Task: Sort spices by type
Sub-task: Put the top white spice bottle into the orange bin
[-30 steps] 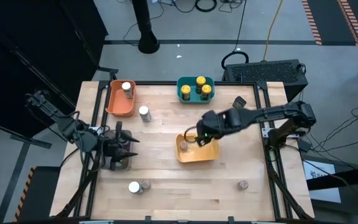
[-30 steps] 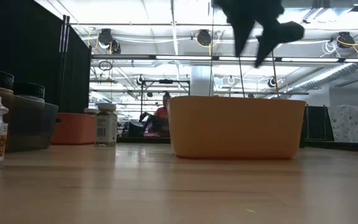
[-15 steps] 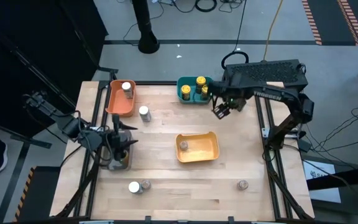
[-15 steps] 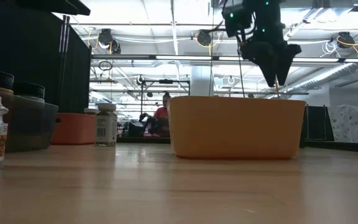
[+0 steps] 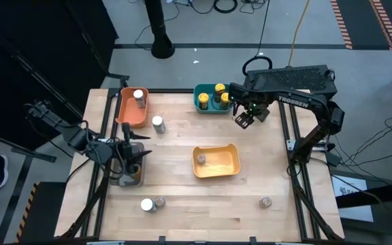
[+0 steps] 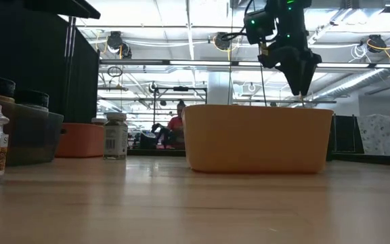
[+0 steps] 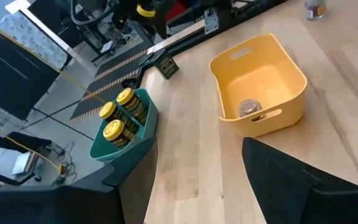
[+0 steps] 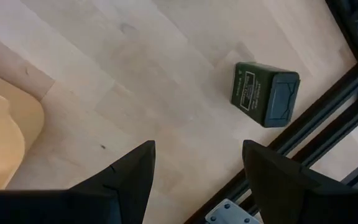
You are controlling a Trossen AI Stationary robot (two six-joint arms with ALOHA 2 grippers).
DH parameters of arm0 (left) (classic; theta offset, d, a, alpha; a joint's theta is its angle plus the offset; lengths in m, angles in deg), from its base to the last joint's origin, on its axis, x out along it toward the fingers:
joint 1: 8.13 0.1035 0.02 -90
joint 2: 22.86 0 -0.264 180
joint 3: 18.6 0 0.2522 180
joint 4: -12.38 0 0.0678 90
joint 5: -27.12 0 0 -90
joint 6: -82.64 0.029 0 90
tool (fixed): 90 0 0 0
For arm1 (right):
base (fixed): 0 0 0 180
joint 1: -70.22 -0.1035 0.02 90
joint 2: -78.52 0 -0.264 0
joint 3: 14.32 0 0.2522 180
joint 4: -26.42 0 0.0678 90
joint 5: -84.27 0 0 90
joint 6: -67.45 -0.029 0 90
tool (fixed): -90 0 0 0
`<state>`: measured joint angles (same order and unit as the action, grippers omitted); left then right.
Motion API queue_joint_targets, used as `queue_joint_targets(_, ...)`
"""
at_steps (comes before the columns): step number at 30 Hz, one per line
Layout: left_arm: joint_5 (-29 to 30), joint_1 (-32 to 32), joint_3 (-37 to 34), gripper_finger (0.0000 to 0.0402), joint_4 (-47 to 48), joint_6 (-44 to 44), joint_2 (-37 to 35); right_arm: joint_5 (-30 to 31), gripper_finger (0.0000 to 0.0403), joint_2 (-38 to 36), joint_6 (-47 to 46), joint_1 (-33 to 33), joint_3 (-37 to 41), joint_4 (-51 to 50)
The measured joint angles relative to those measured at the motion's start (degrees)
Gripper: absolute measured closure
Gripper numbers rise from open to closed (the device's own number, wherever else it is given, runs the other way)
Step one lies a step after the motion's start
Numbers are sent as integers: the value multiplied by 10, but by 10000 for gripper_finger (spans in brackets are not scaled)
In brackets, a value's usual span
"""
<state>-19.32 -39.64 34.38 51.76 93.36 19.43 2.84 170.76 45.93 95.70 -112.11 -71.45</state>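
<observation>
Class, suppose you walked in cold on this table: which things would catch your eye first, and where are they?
Probably the coloured bins: a teal bin packed with yellow-lidded jars at the far edge, a yellow bin mid-table holding one jar. The right gripper hovers open beside the teal bin; the left gripper sits over the grey bin.

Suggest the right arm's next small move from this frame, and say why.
Probably lower the right gripper, open and empty above the table's far side by the teal bin, toward the dark green tin close by. The yellow bin already holds one jar, and that unsorted tin lies on the right arm's side. The left gripper hovers at the grey bin.
</observation>
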Motion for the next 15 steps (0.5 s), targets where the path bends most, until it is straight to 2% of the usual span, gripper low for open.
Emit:
queue_joint_targets(4, 10, 0, 0, 159, -47, 38, 1, 25, 177, 0, -45, -44, 0, 35)
queue_joint_targets(7, 45, -1, 2, 159, -100, 74, 2, 61, 177, -5, -56, -88, 0, 134)
queue_joint_targets(11, 63, -11, 20, 159, -81, 76, -12, 17, 177, -6, 31, -145, 0, 335)
queue_joint_targets(13, 76, -11, 20, 159, -73, 75, -27, 13, 177, 5, 86, -166, 0, 435)
queue_joint_targets(15, 76, -12, 20, 159, -26, 52, -48, 14, 177, 19, 145, -179, 0, 530)
